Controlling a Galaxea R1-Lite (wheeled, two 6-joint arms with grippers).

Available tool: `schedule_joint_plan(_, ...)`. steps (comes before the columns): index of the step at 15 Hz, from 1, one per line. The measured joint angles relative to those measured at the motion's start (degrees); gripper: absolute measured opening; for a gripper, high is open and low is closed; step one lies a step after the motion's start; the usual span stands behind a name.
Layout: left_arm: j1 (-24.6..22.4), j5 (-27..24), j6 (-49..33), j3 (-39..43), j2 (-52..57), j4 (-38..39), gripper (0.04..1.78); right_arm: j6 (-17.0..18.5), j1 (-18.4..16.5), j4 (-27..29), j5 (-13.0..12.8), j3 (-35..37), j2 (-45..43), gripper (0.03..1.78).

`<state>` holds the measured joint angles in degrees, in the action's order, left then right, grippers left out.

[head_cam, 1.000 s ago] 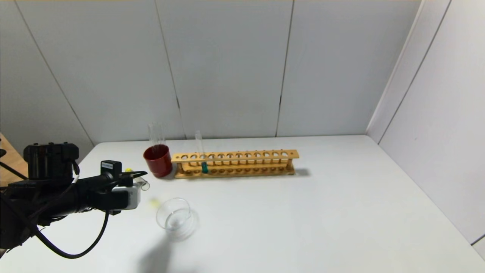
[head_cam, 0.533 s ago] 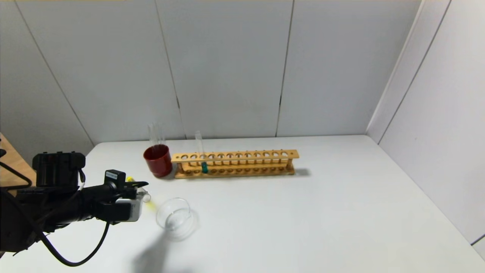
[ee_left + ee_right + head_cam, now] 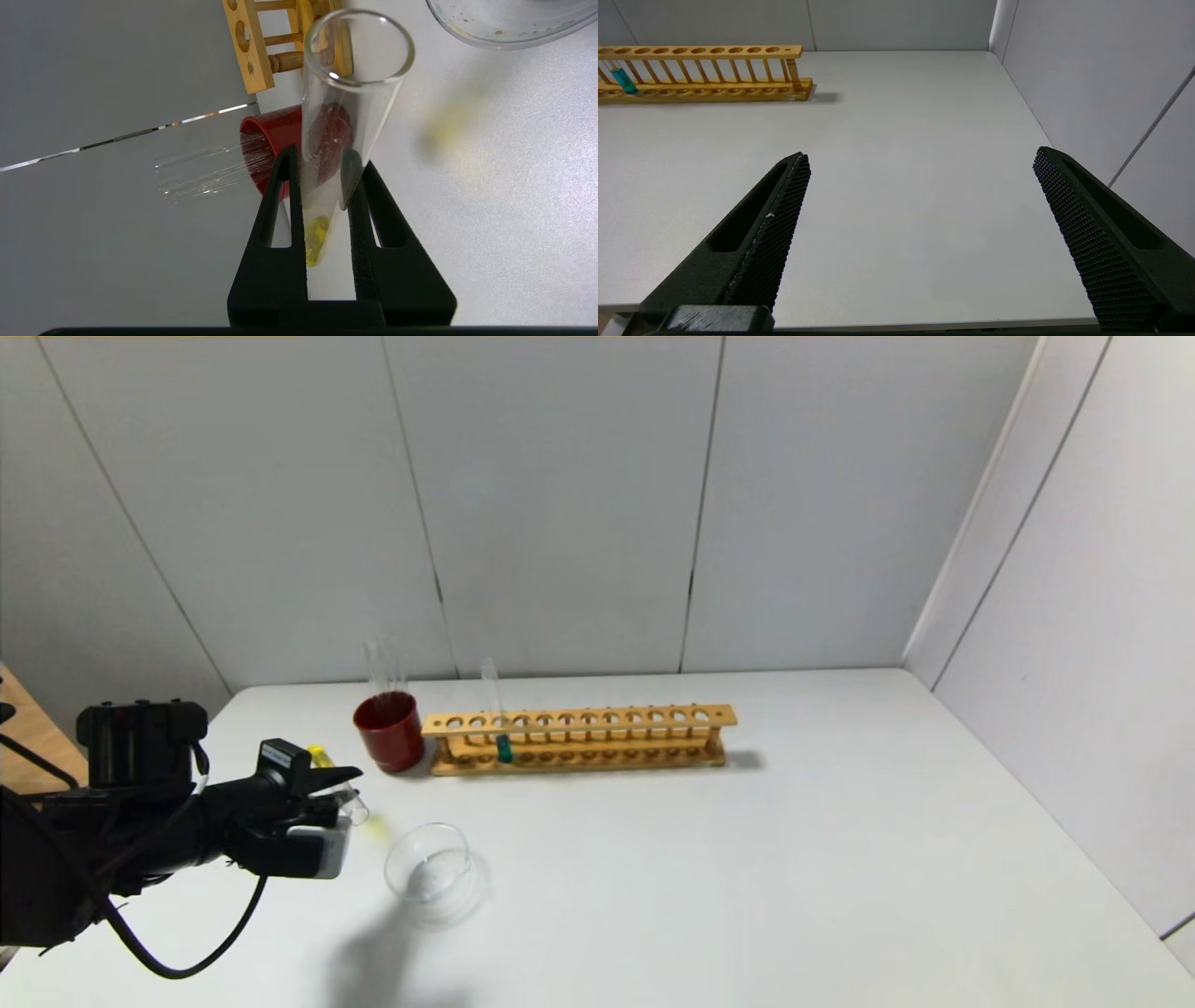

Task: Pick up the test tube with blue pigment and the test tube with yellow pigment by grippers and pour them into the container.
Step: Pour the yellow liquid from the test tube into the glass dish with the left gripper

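Note:
My left gripper [image 3: 338,786] is shut on the test tube with yellow pigment [image 3: 336,140], holding it nearly level just left of the container [image 3: 428,872], a clear glass dish. The tube's open mouth [image 3: 356,810] points toward the dish and stops short of its rim; yellow liquid [image 3: 314,238] sits at the closed end between my fingers. The dish rim shows in the left wrist view [image 3: 504,32]. The test tube with blue pigment [image 3: 496,723] stands upright in the wooden rack [image 3: 579,739]; it shows in the right wrist view [image 3: 622,79]. My right gripper [image 3: 920,158] is open and empty, out of the head view.
A dark red cup [image 3: 389,732] with clear tubes in it stands at the rack's left end, behind my left gripper. A faint yellow patch [image 3: 376,829] lies on the white table [image 3: 747,877] beside the dish. Grey walls close the back and right.
My left gripper has shifted slightly right toward the dish and rotated, tilting the yellow tube's mouth lower. The right arm has not moved.

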<state>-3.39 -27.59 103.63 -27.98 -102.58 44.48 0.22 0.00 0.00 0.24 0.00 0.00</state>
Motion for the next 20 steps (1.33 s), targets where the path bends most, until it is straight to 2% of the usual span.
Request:
schedule_joint_plan(10,4.3,5.5,1.5,-4.3,-3.3,0.0,0.31,0.0,0.0,0.0,0.0,0.0,0.0,1.75)
schedule_joint_plan(20,4.9,7.0,7.2,-5.0,-5.6,0.4,0.31,0.0,0.0,0.0,0.0,0.0,0.0,1.75)
